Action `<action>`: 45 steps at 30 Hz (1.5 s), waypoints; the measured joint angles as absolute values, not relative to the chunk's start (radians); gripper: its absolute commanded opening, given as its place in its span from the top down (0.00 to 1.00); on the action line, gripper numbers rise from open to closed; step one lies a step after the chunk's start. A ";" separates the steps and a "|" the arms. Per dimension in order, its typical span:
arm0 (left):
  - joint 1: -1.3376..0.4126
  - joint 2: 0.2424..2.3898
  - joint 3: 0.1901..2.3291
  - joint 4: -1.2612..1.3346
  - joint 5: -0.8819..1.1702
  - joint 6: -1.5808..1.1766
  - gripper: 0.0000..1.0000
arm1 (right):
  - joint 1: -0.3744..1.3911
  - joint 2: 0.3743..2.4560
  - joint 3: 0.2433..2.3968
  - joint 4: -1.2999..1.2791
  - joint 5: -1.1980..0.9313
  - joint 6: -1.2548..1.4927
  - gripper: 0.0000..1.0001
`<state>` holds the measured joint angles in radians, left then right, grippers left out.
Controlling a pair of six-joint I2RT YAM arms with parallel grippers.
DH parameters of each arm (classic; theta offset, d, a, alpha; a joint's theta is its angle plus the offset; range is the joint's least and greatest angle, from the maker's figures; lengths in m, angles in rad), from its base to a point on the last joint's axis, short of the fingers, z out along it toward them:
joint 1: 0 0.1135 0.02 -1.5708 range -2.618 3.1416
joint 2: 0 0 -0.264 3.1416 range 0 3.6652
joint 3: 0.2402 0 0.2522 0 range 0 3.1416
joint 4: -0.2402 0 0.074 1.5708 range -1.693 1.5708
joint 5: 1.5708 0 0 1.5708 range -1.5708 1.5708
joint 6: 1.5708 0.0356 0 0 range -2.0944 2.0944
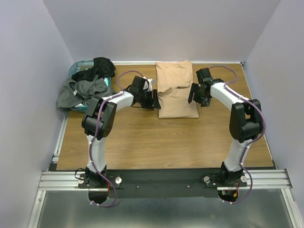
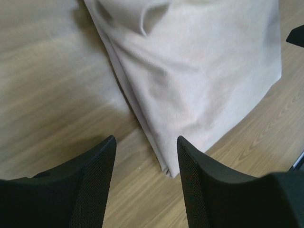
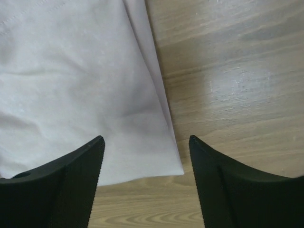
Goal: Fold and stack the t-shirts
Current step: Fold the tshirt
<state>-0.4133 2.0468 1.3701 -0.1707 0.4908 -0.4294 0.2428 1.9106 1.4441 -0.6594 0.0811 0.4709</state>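
The tan t-shirt [image 1: 175, 90] lies flat on the wooden table [image 1: 156, 142], already brought in to a long narrow panel with its sleeves tucked under, and everything else is best placed from it. The left gripper [image 2: 146, 140] hovers at the shirt's left edge, close to the near corner. Its jaws are spread and hold nothing, and the cloth's edge runs up between them in the wrist view. The right gripper [image 3: 146, 139] mirrors it at the shirt's right edge, also parted and empty, with the near right corner lying between its fingers. Well off to the shirt's left, a dark grey t-shirt [image 1: 78, 92] and a black t-shirt [image 1: 101, 66] are heaped over a teal basket [image 1: 76, 66], not yet folded. The tan cloth looks thin, light and limp. It wrinkles where the layers overlap, so I expect it to sag and slide if lifted from one point only. To my eye the best hold is the two near corners, each pinched through all the layers at once, so the hem rises evenly and can be carried over toward the collar end. A shallow pinch could catch only the top layer and pull the fold open.
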 measured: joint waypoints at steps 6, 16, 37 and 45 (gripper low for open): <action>-0.445 2.009 1.300 -0.151 0.491 -0.442 0.38 | 0.233 1.848 1.324 -0.626 0.058 0.488 0.32; -0.469 1.954 1.208 -0.131 0.469 -0.489 0.39 | 0.227 1.769 1.174 -0.581 0.033 0.513 0.36; -0.535 1.941 1.185 -0.118 0.413 -0.546 0.47 | 0.201 1.753 1.063 -0.471 0.003 0.513 0.53; -0.539 1.941 1.185 -0.127 0.375 -0.547 0.60 | 0.197 1.753 1.051 -0.438 -0.027 0.499 0.74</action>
<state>-0.5392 1.9411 1.1851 -0.1272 0.3748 -0.5468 0.1970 1.7531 1.0508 -0.4377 -0.0273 0.4992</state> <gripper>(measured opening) 0.445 0.309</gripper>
